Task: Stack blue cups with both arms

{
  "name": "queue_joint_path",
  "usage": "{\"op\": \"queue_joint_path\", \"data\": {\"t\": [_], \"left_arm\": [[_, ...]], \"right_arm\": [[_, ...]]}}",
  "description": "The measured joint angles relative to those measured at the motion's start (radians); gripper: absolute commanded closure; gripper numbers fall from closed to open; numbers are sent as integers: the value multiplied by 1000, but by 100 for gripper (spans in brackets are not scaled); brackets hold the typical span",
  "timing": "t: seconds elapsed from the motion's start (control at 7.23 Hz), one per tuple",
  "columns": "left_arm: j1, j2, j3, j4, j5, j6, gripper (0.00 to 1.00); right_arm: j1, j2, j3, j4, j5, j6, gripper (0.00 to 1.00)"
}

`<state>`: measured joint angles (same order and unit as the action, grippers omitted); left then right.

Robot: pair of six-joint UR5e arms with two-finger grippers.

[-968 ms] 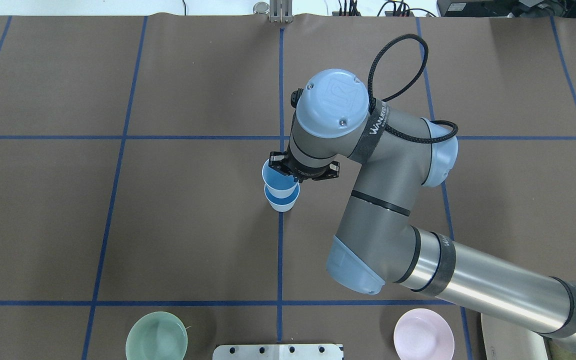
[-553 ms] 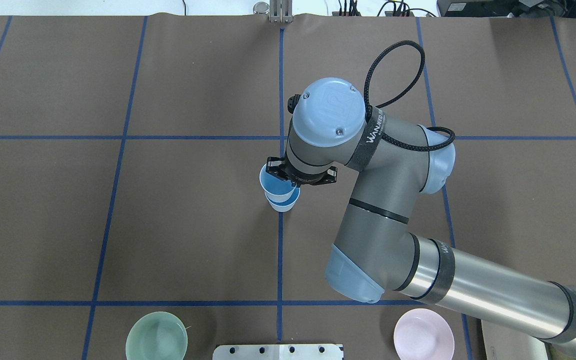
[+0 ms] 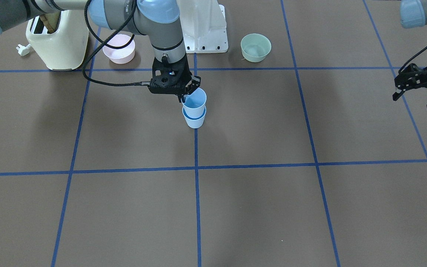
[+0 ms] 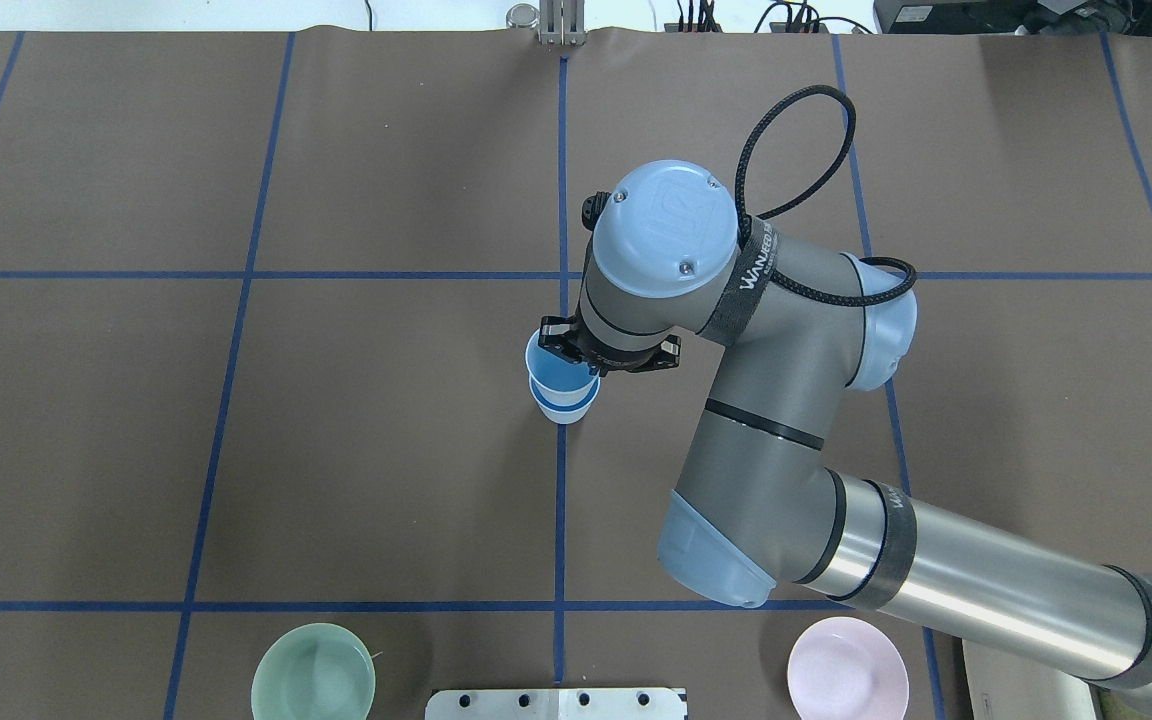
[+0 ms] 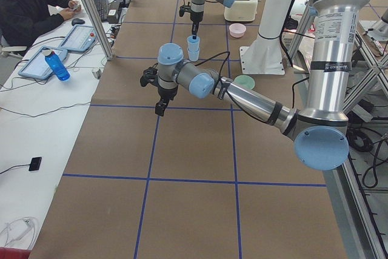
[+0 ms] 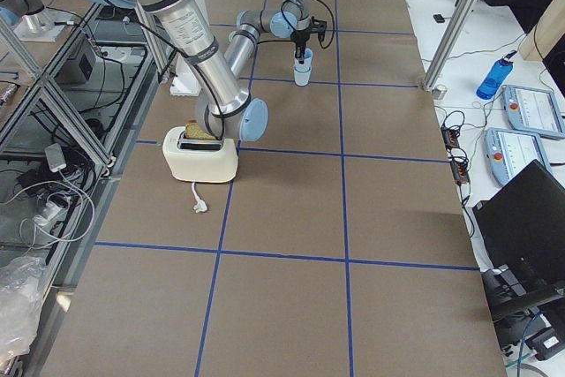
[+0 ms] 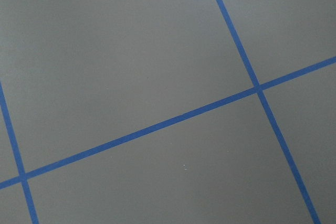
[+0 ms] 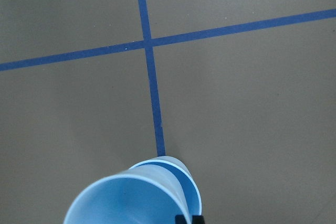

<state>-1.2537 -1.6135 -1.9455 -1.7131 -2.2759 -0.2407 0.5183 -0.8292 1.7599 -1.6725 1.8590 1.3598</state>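
- Holds the upper cup (image 3: 195,100) still, partly nested in the lower cup (image 3: 195,120), on the table's blue line (image 3: 196,148).
- Pinches the upper rim with the right gripper (image 3: 185,97).
- Idles well apart, left gripper (image 3: 413,102) spread, empty.
- Leaves, probably, only letting go.

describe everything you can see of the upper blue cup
The upper blue cup is a smooth, light blue, plastic-looking tumbler that tapers downward. It is upright, mouth up and empty. It sits partly nested in the lower cup, which stands on a blue tape line. The right tool pinches its rim on one side.
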Motion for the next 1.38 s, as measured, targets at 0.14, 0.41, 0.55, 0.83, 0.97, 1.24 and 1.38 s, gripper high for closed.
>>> {"op": "queue_joint_path", "data": {"t": [0.14, 0.41, 0.55, 0.83, 0.97, 1.24, 1.38], "left_arm": [[0, 0, -2, 1, 0, -1, 3], [0, 0, -2, 1, 0, -2, 3], [-1, 0, -3, 1, -1, -2, 3], [0, 2, -3, 1, -1, -2, 3], [0, 3, -3, 1, -1, -1, 3], [-1, 4, -3, 1, -1, 0, 3], [-2, 4, -3, 2, -5, 1, 3]], "right_arm": [[0, 0, 1, 1, -1, 0, 76], [3, 3, 2, 2, 0, -4, 0], [5, 3, 4, 3, 0, -9, 0], [16, 3, 5, 2, 2, -15, 0], [30, 2, 6, 2, 6, -21, 0], [115, -16, 7, 1, 29, -117, 0], [190, -48, 10, 1, 72, -223, 0]]}}
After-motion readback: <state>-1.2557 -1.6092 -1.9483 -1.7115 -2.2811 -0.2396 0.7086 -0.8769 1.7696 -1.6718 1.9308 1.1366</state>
